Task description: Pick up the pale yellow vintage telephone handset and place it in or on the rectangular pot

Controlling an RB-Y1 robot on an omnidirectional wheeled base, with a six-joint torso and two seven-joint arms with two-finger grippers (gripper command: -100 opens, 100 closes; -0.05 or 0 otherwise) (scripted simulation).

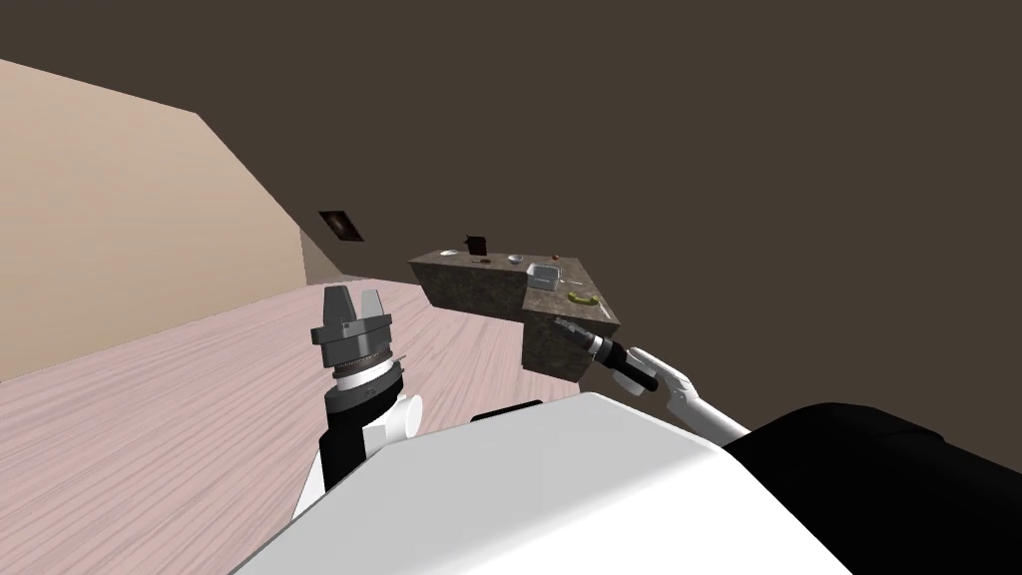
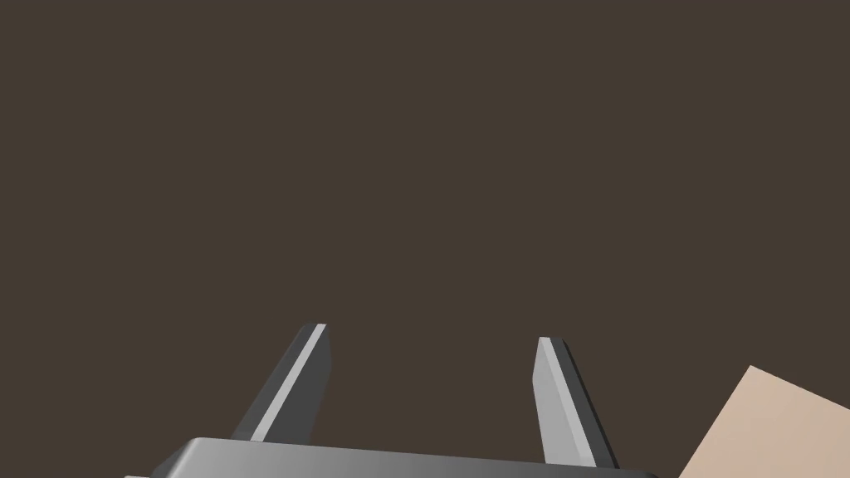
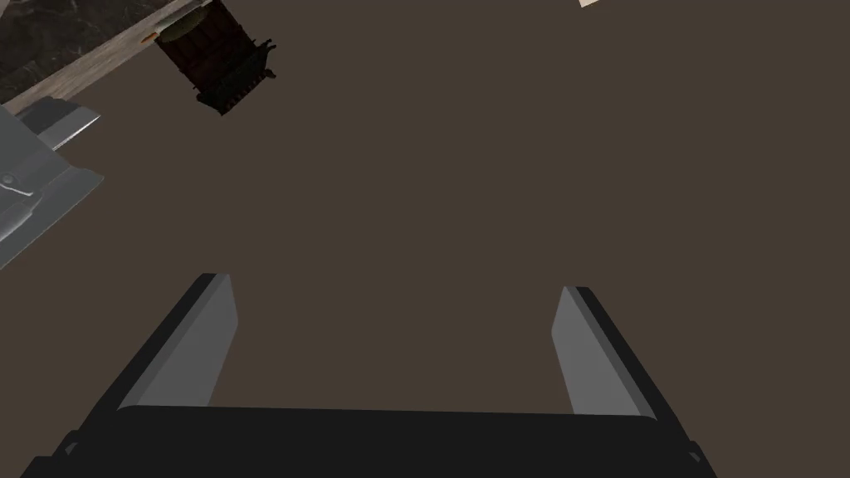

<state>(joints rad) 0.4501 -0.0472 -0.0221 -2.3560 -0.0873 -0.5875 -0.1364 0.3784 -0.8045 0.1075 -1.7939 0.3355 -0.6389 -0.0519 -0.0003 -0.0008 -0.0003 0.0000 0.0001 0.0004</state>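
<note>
The pale yellow handset [image 1: 582, 296] lies on the near arm of a dark stone counter [image 1: 477, 287], close to its front edge. Just behind it stands the light grey rectangular pot [image 1: 544, 276]. My right gripper [image 1: 567, 326] hovers at the counter's front edge, slightly short of the handset and lower than it. Its fingers stand wide open with nothing between them [image 3: 394, 284]. My left gripper [image 1: 354, 299] is raised over the floor, well to the left of the counter. It is open and empty [image 2: 432, 332].
On the counter's far arm sit a small white bowl [image 1: 515, 260], a dark upright object [image 1: 475, 244] and a few small items. Pale wood floor [image 1: 200, 399] spreads to the left. A dark brown slatted object [image 3: 220, 62] and a grey angular shape [image 3: 33, 174] lie beyond the right gripper.
</note>
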